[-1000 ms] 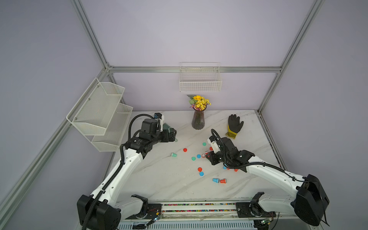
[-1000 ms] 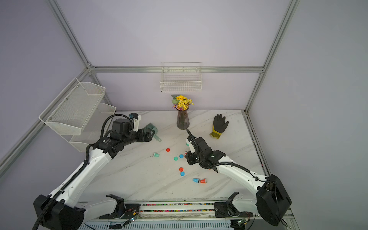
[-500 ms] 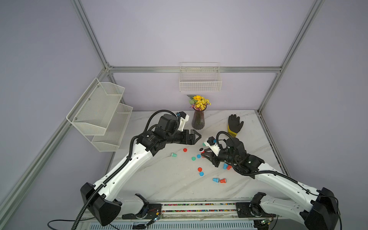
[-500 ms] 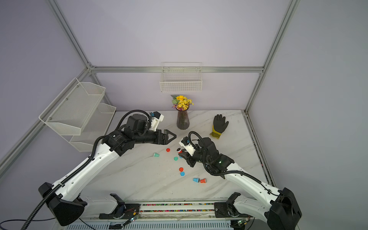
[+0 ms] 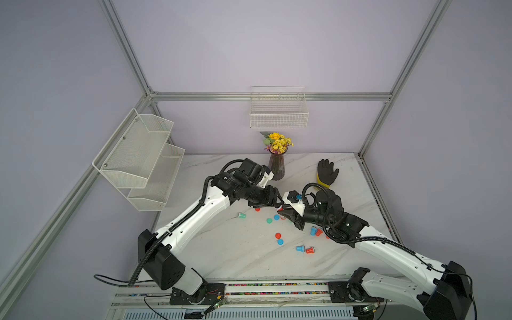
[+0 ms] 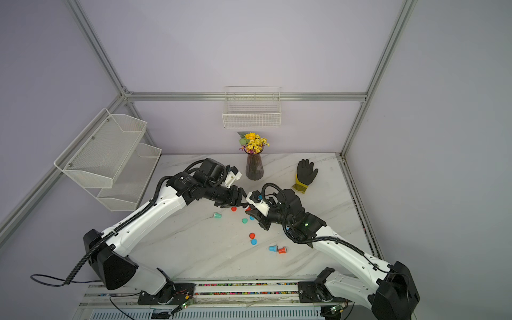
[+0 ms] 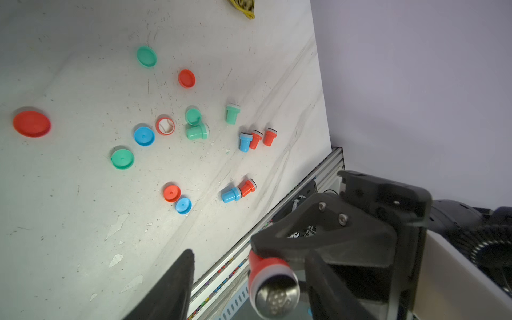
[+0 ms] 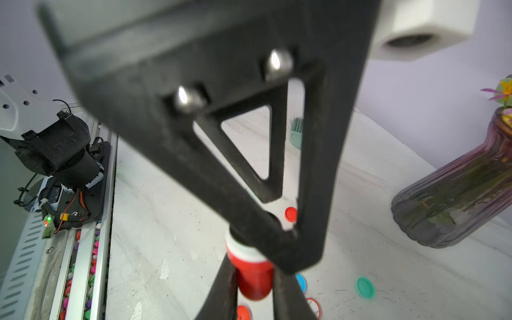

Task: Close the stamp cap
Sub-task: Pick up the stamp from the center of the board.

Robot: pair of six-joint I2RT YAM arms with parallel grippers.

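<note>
Left gripper [image 5: 278, 204] arrives, jaws narrowing yet gapped around uncapped red plastic stamp [image 7: 273, 282] pinched by right gripper [image 8: 253, 266]; handover likely.

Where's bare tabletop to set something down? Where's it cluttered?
Bare: the front-left stretch between the green stamp, the red and blue cap pair and the front rail; also the gap between vase and glove. Crowded: mid-table, loose caps and stamps from the green cap to the blue and red stamps.
</note>
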